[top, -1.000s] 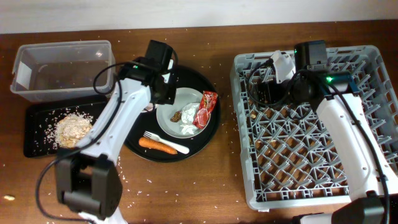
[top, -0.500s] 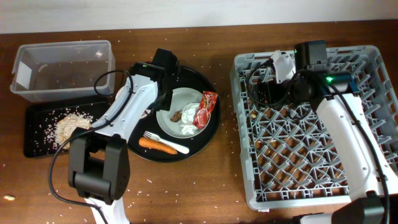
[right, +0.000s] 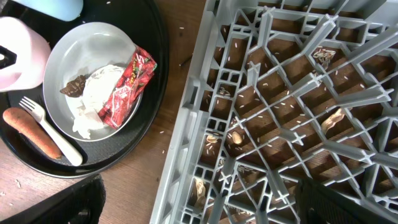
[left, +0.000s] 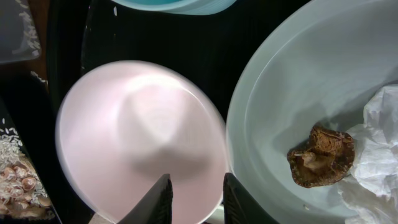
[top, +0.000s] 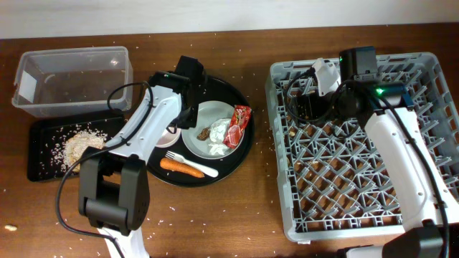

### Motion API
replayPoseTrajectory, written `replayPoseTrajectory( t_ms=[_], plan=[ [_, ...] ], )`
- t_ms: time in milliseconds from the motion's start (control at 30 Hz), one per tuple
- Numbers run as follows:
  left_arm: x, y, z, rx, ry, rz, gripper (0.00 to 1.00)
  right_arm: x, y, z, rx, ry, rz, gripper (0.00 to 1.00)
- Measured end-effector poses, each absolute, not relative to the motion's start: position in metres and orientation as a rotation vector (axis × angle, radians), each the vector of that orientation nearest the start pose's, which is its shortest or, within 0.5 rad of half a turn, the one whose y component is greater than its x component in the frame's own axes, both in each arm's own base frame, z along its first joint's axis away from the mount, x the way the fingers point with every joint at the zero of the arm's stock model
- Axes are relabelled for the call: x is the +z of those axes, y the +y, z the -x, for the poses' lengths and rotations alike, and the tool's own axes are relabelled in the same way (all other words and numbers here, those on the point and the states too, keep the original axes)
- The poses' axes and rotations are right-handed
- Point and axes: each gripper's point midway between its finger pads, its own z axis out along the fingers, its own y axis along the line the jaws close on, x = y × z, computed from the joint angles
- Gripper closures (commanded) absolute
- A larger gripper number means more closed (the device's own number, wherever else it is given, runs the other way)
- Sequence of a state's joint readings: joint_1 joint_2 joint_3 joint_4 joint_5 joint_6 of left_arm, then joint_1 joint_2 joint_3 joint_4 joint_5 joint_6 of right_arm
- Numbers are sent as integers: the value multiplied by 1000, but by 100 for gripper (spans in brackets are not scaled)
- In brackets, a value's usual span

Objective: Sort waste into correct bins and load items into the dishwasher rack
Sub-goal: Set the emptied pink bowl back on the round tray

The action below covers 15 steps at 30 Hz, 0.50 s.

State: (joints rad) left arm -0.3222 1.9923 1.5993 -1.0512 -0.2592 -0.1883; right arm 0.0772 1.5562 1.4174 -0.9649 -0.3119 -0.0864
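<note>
My left gripper (top: 179,122) (left: 198,199) is open, its fingers hanging just over the small white bowl (top: 170,135) (left: 137,137), which looks blurred and sits left of the grey-green plate (top: 203,119) (left: 280,93). The plate holds a brown food bit (left: 320,155), a white tissue (top: 217,147) and a red wrapper (top: 237,123). The carrot (top: 179,167) and white fork (top: 193,165) lie in front of the plate. The blue cup (left: 174,5) (right: 59,7) is hidden under the arm in the overhead view. My right gripper (top: 306,100) (right: 193,205) is open and empty above the dishwasher rack (top: 366,179).
The dishes stand on a round black tray (top: 240,154). The clear tub (top: 72,72) is at the far left. The flat black tray (top: 43,168) in front of it holds grain scraps (top: 82,143). Rice grains are scattered over the table and the rack floor.
My left arm swung in lower over the left side of the round tray, and the bowl now shows beside the plate. The right arm has not moved.
</note>
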Motion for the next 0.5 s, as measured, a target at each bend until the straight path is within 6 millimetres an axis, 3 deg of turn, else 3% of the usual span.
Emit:
replayPoseTrajectory(
  t_ms=[133, 200, 300, 333, 400, 500],
  plan=[
    [83, -87, -399, 327, 2942, -173, 59, 191, 81, -369, 413, 2627, 314, 4],
    [112, -91, -413, 310, 2907, -165, 54, 191, 81, -370, 412, 2625, 315, 4],
    [177, -102, -447, 233, 2746, -128, 51, 193, 82, -374, 409, 2606, 317, 4],
    [190, -105, -453, 215, 2709, -125, 48, 193, 82, -374, 408, 2603, 317, 4],
    [202, -107, -462, 199, 2663, -129, 44, 194, 82, -375, 409, 2602, 317, 3],
    [203, -104, -466, 207, 2650, -161, 35, 194, 82, -375, 408, 2600, 318, 3]
  ],
)
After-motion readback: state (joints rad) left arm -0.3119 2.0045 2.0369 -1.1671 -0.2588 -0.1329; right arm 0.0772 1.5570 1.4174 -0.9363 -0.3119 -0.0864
